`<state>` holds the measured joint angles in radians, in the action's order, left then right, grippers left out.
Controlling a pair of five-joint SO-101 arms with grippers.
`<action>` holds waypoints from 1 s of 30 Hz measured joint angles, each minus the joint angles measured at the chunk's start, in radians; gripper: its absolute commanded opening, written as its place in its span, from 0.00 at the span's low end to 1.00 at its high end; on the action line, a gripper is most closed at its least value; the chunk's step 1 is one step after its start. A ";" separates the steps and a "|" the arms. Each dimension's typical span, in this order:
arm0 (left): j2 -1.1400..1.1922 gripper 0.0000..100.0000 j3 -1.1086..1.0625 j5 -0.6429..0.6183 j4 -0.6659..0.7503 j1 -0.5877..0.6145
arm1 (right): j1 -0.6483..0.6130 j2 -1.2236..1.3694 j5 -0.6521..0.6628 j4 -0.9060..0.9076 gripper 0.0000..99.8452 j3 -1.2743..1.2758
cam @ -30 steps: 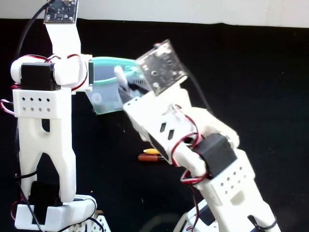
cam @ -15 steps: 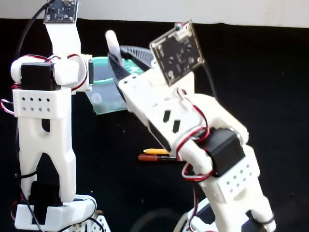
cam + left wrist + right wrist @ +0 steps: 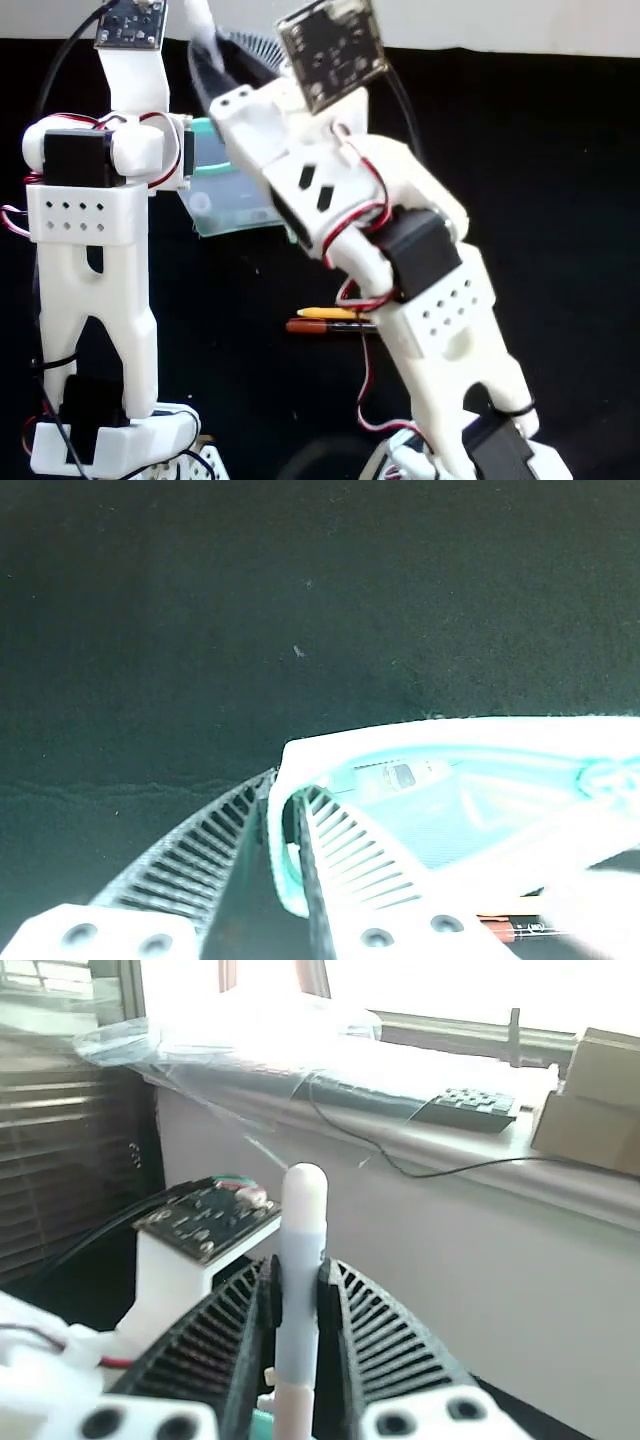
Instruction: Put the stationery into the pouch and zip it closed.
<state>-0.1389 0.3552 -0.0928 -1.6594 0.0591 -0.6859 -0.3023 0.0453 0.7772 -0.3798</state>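
Note:
The teal see-through pouch [image 3: 228,200] hangs above the black table, and my left gripper [image 3: 285,805] is shut on its rim, with an item lying inside the pouch [image 3: 430,800]. My right gripper [image 3: 298,1295] is shut on a white pen [image 3: 301,1250] that stands upright between its ribbed fingers. In the high view, that right gripper [image 3: 218,62] is raised high above the pouch, beside the left arm's camera board [image 3: 128,22]. The pen's tip [image 3: 198,14] pokes up at the frame's top. An orange pen [image 3: 322,313] and a dark red pen [image 3: 318,327] lie on the table.
The left arm's white column [image 3: 92,270] stands at the left. The right arm's body [image 3: 420,290] crosses the middle and covers part of the table and the pens. In the right wrist view, a wall and a window sill [image 3: 480,1150] lie behind.
The right arm has swung up and to the left with the white pen, from the pouch's mouth to well above it. The left arm and pouch have stayed still.

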 measured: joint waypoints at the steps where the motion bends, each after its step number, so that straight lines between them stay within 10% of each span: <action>1: 0.000 0.01 0.000 0.000 0.000 0.000 | 0.017 0.014 0.000 -0.006 0.01 -0.021; 30: 0.003 0.01 0.000 0.000 0.000 -0.003 | 0.051 0.157 -0.135 -0.014 0.01 0.098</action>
<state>-0.1358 0.3552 -0.0928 -1.6594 0.0560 -0.6352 -0.1458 -0.0898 0.7633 -0.2816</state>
